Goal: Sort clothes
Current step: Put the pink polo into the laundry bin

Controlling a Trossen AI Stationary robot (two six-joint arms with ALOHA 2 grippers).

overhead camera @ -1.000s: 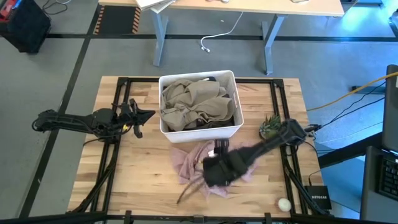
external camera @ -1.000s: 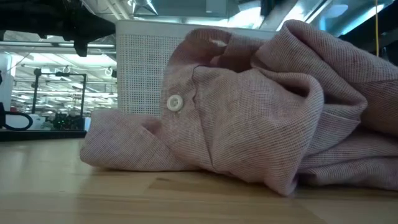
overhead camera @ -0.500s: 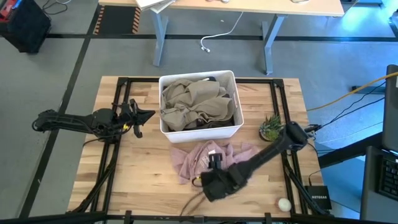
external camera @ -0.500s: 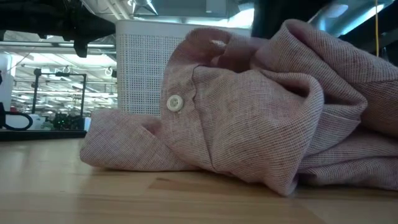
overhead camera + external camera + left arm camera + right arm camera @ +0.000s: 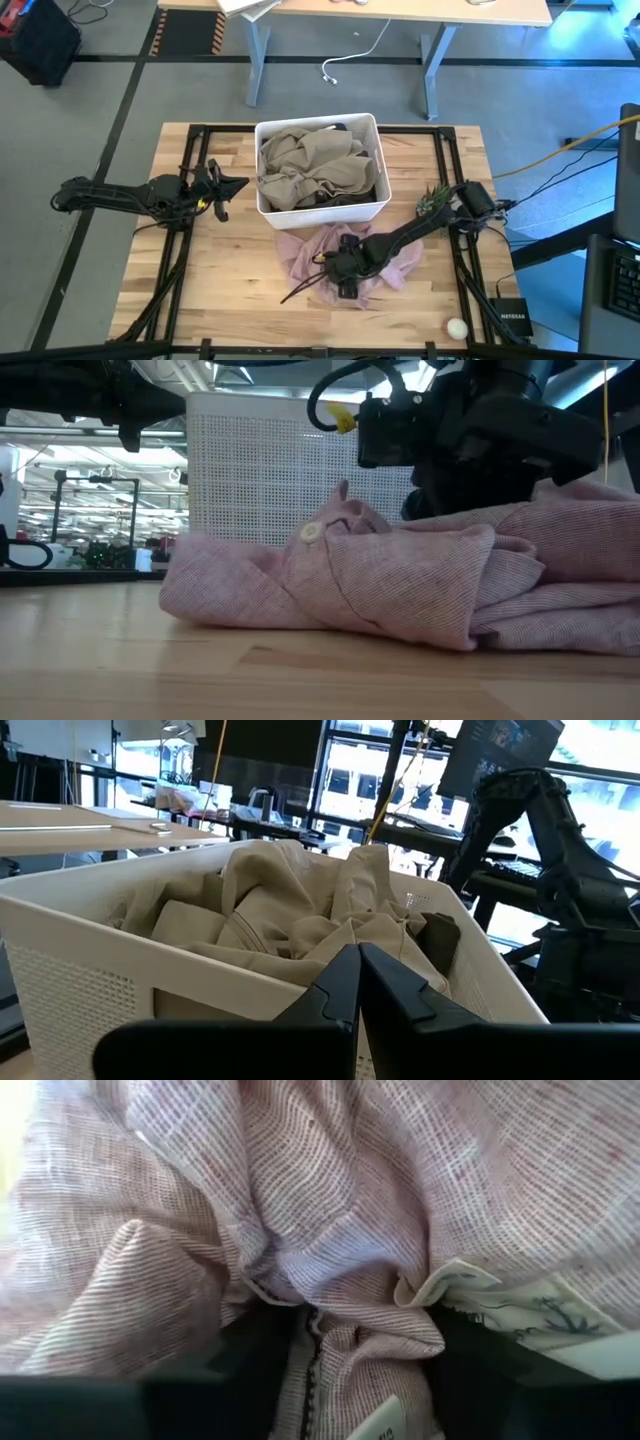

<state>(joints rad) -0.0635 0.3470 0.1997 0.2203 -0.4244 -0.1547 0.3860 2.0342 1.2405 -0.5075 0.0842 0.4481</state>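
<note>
The mottled pink garment (image 5: 385,255) lies crumpled on the table just in front of the white bin (image 5: 268,208); its button (image 5: 311,532) and white label (image 5: 520,1315) show. My right gripper (image 5: 343,268) is down in the garment's middle, shut on a bunch of it (image 5: 365,1360). An olive-khaki garment (image 5: 315,165) fills the bin, with a dark one under it. My left gripper (image 5: 240,184) waits shut and empty left of the bin, its fingertips (image 5: 358,960) pointing at the bin. My right gripper has a bunched fold of the pink garment (image 5: 350,1330) between its two fingers, beside the white label. The fingers (image 5: 265,1355) come from above, slanting down from the table's right. The garment lies on the table, slack, with creases running to the fold.
A small potted plant (image 5: 435,203) stands right of the bin beside my right arm. A white ball (image 5: 457,327) and a black box (image 5: 512,318) lie at the near right corner. Black frame rails (image 5: 178,260) run along the table's sides. Bare wood lies left of the pink garment.
My right gripper has gone toward the near edge, then back toward the bin and down into the pink garment. The garment's heap has sunk much lower and flatter, and its near left part has drawn back from the near edge.
</note>
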